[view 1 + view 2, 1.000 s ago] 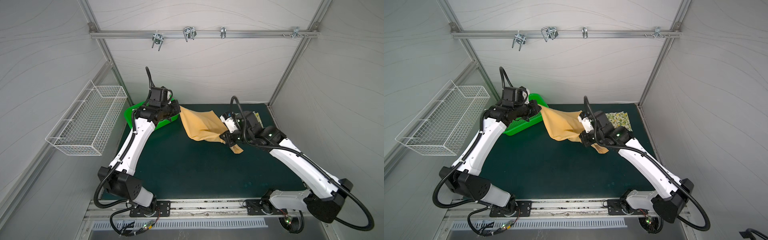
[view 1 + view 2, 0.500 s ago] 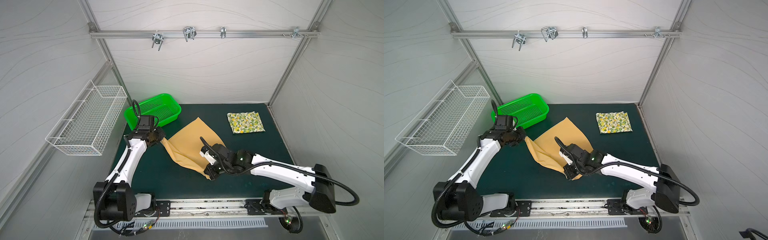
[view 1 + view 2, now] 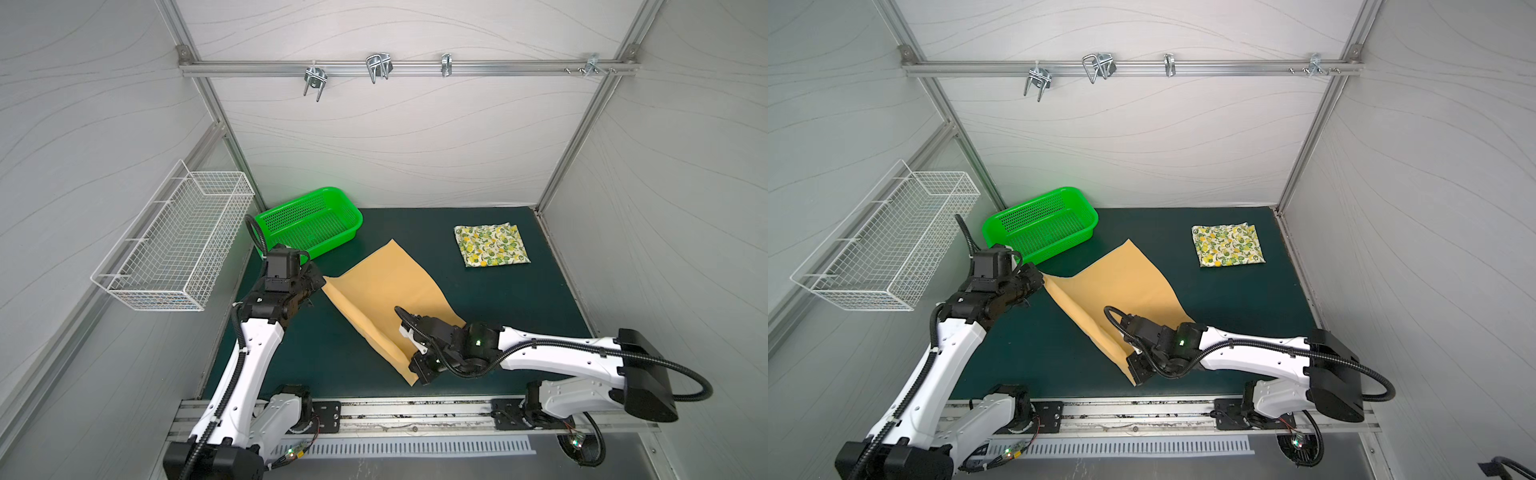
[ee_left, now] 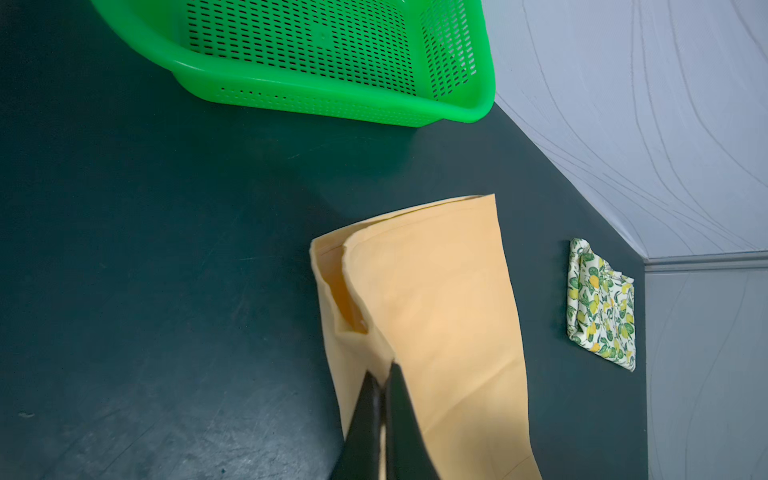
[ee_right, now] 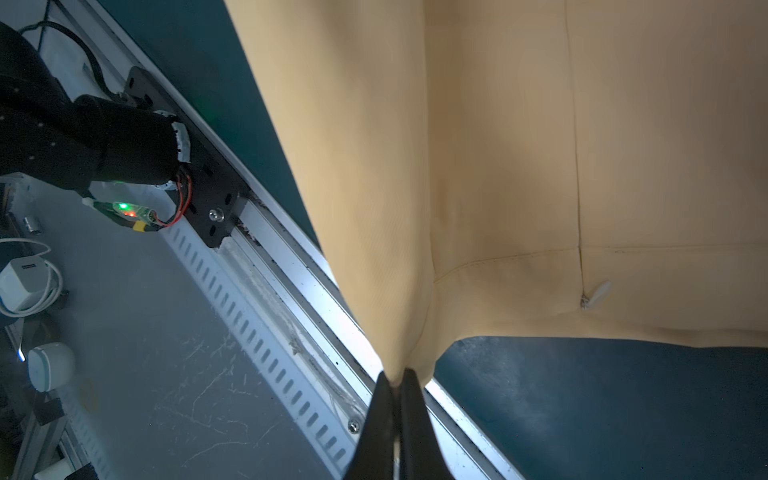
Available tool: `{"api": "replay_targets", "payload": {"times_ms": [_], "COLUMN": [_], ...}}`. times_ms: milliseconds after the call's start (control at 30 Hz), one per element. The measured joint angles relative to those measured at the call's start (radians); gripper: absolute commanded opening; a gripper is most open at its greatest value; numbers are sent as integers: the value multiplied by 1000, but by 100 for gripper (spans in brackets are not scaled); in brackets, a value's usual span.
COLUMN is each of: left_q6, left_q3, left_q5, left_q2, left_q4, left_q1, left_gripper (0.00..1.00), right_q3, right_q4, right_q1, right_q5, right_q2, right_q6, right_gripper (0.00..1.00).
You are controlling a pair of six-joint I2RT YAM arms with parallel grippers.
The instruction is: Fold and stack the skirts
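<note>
At the table's front edge the right gripper [image 5: 397, 379] clamped one corner of the mustard skirt [image 3: 386, 291]; at the left edge the left gripper [image 4: 384, 374] pinched another, likely stretching it flat to fold; the lemon skirt [image 3: 490, 245] lay folded near the far right corner; jaws hid both pinched corners.

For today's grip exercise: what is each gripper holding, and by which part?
Both hold the mustard skirt: left gripper pinches one corner, right gripper the corner at the same side's other end.
</note>
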Motion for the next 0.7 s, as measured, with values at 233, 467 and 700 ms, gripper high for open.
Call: {"api": "replay_targets", "payload": {"times_ms": [233,467,700], "left_q6": [-8,-6,-7], "left_q3": [166,391,575], "left_q5": [-12,-13,9], "left_q2": [277,533,721], "left_q4": [45,84,88], "left_q1": [-109,-172,-207], "left_gripper": [0,0,0], "right_q3": [-21,-21,-21], "right_q4": [5,2,-24], "right_q1": [-138,-323,-480], "right_q5": [-21,-74,-138], "right_q2": [-32,-87,-93], "right_q6": [-8,-48,-98], "right_gripper": [0,0,0]}}
